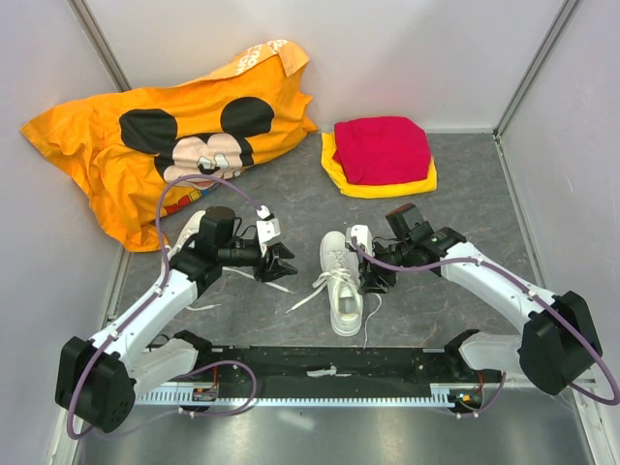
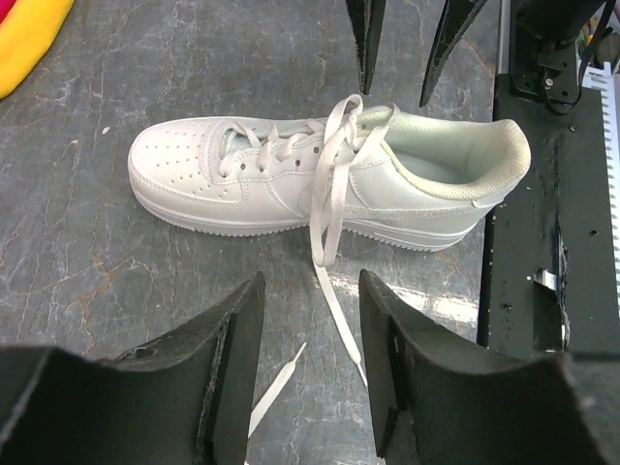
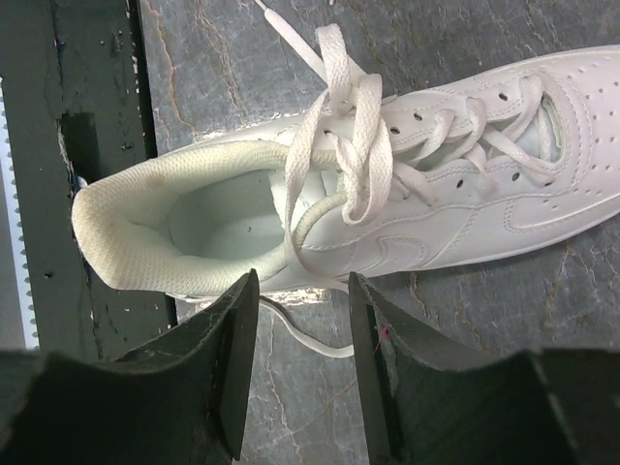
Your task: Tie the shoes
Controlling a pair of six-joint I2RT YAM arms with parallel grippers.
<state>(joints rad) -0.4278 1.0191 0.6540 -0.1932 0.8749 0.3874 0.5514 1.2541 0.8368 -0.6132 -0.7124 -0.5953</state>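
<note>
One white shoe (image 1: 345,287) lies on the grey floor between both arms, toe pointing away, its laces loose. A second white shoe (image 1: 190,231) shows only partly behind the left arm. My left gripper (image 1: 281,263) stands open at the shoe's (image 2: 320,184) left side, holding nothing. A lace (image 2: 329,254) hangs off the shoe and trails over the floor between its fingers. My right gripper (image 1: 375,279) is at the right side, jaws apart and empty. In the right wrist view a lace loop (image 3: 355,165) lies over the shoe's tongue, and a lace end (image 3: 310,337) curls on the floor between the jaws of that gripper (image 3: 303,279).
An orange cartoon-mouse shirt (image 1: 165,145) is heaped at the back left. A red cloth (image 1: 383,147) lies on a yellow cloth (image 1: 426,180) at the back right. The black base rail (image 1: 329,373) runs right behind the shoe's heel. White walls close in on three sides.
</note>
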